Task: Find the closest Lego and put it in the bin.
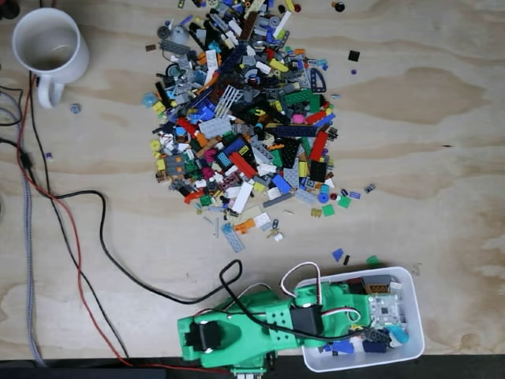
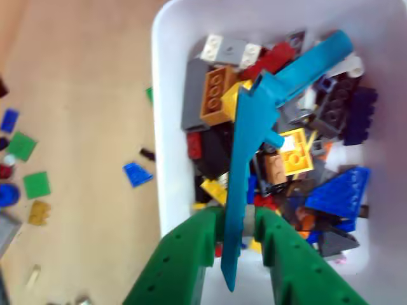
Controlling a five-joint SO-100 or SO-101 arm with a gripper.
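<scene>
The white rectangular bin (image 1: 413,294) sits at the table's near right edge and holds several mixed Lego pieces. My green arm (image 1: 260,328) reaches into it from the left. In the wrist view my gripper (image 2: 238,216) hangs over the bin (image 2: 168,127), shut on a long, thin teal Lego piece (image 2: 254,121). The piece slants up and to the right across the bricks inside. In the fixed view its teal tip (image 1: 399,335) shows by the gripper (image 1: 380,333). The big Lego pile (image 1: 245,118) lies at the table's centre top.
A white mug (image 1: 47,43) stands at the top left. Black and red cables (image 1: 79,237) snake over the left side and toward the arm. A loose blue piece (image 1: 338,254) and a green piece (image 1: 372,260) lie just outside the bin's far rim.
</scene>
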